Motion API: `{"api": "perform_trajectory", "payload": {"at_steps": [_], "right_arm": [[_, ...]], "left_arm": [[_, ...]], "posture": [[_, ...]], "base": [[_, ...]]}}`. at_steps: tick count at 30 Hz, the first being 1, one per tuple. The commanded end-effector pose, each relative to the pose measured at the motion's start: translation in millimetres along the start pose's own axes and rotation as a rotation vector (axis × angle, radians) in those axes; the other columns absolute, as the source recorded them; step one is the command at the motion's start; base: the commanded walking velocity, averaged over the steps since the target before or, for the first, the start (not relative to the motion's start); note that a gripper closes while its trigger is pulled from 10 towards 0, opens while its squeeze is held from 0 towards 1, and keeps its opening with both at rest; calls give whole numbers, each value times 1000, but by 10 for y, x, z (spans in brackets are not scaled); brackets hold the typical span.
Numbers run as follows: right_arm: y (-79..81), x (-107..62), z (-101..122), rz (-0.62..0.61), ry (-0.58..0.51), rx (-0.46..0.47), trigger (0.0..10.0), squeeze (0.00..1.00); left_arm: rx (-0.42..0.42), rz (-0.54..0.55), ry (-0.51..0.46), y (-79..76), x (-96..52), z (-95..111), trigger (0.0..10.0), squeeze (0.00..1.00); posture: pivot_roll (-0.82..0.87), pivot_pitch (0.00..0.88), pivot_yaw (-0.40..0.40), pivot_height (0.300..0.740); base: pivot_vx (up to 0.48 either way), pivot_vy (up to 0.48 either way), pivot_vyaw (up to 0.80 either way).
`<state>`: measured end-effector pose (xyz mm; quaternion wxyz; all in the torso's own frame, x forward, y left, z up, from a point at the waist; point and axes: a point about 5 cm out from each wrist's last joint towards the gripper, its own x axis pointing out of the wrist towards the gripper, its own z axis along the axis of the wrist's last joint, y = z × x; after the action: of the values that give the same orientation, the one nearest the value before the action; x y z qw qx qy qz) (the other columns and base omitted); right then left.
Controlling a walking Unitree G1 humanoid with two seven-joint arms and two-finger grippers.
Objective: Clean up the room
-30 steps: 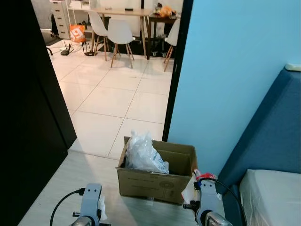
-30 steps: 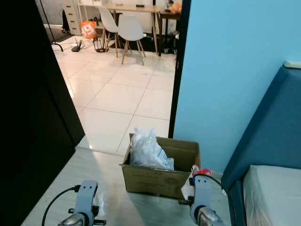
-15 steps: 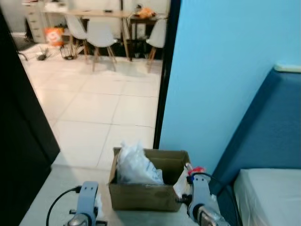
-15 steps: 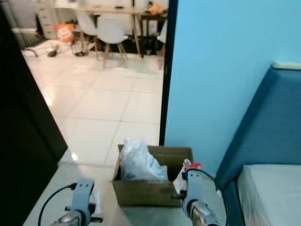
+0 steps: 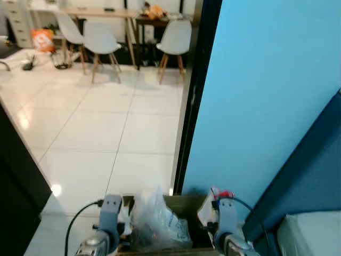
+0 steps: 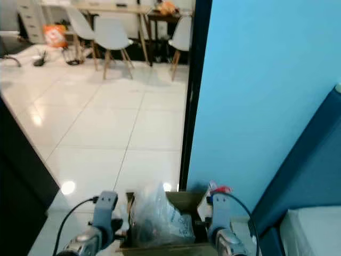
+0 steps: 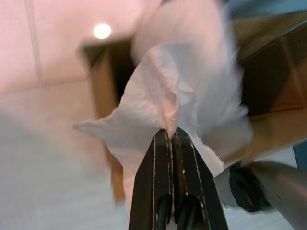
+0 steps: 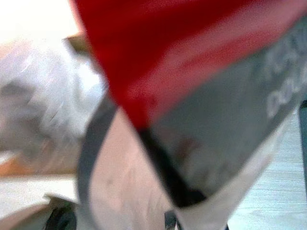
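An open cardboard box [image 5: 190, 202] stands on the floor by the blue wall, with a clear plastic bag [image 5: 159, 224] bulging out of it. My left gripper [image 7: 169, 135] is shut on a crumpled white tissue [image 7: 182, 91] and hangs over the box's left edge [image 7: 103, 81]. My right gripper [image 5: 218, 207] is at the box's right edge, shut on a red, grey and white wrapper [image 8: 192, 96], which hides its fingers. In the head views the tissue [image 5: 125, 214] and wrapper [image 5: 212, 205] sit just ahead of each wrist.
A black door frame [image 5: 194, 96] and a blue wall [image 5: 266, 106] rise right behind the box. A dark blue headboard [image 5: 311, 170] and white mattress [image 5: 314, 234] lie to the right, a black cabinet [image 5: 16, 186] to the left. White chairs [image 5: 98, 37] stand on far tiles.
The camera has moved up to the box, which now sits at the bottom edge. My left gripper with the tissue now hangs over the box's left edge; the right still holds the wrapper.
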<state>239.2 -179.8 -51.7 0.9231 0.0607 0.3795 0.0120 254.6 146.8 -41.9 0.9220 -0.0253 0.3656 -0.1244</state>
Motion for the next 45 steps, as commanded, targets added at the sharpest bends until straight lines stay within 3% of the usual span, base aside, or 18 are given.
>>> {"api": "perform_trajectory", "payload": {"at_steps": [1,4,11,15,16,19,26,32,36,43,45], "right_arm": [[-20,3,30,-9,-3,-13,10000,0],[-24,3,30,-11,-1,-13,10000,0],[-4,6,11,4,23,-27,10000,0],[26,9,-19,19,59,-86,10000,0],[28,8,-56,13,104,-191,10000,0],[-6,3,-77,-13,139,-281,10000,0],[-19,6,-64,-21,159,-287,10000,0],[-16,-1,-105,-3,204,-327,10000,0],[-43,-28,-205,15,281,-452,10000,0],[-23,-20,-181,35,274,-447,10000,0],[1,-18,-186,62,286,-506,10000,0]], "left_arm": [[14,-35,19,-84,12,-45,10000,0],[79,-68,26,-140,30,-14,10000,0],[30,-18,49,-87,17,-61,10000,0],[6,-55,62,-103,13,-86,10000,0],[3,-91,71,-127,11,-101,10000,0],[-1,-115,72,-145,10,-105,10000,0],[37,-129,63,-145,9,-89,10000,0],[16,-144,75,-161,8,-110,10000,0],[5,-147,86,-168,6,-128,10000,0],[13,-136,89,-139,-2,-138,10000,0],[14,-133,90,-123,-7,-143,10000,0]], "posture": [[4,0,-28,707],[3,0,-27,707],[3,0,-26,707],[7,4,-27,707],[6,6,-25,707],[7,9,-25,707],[7,16,-24,707],[5,18,-24,707],[5,26,-21,707],[9,28,-21,707],[13,29,-22,707]], "base": [[0,0,0],[0,-151,0],[0,-311,0],[0,0,0],[0,0,0],[0,0,0],[0,-201,0],[0,-372,0],[0,0,0],[0,0,0],[0,0,0]]}}
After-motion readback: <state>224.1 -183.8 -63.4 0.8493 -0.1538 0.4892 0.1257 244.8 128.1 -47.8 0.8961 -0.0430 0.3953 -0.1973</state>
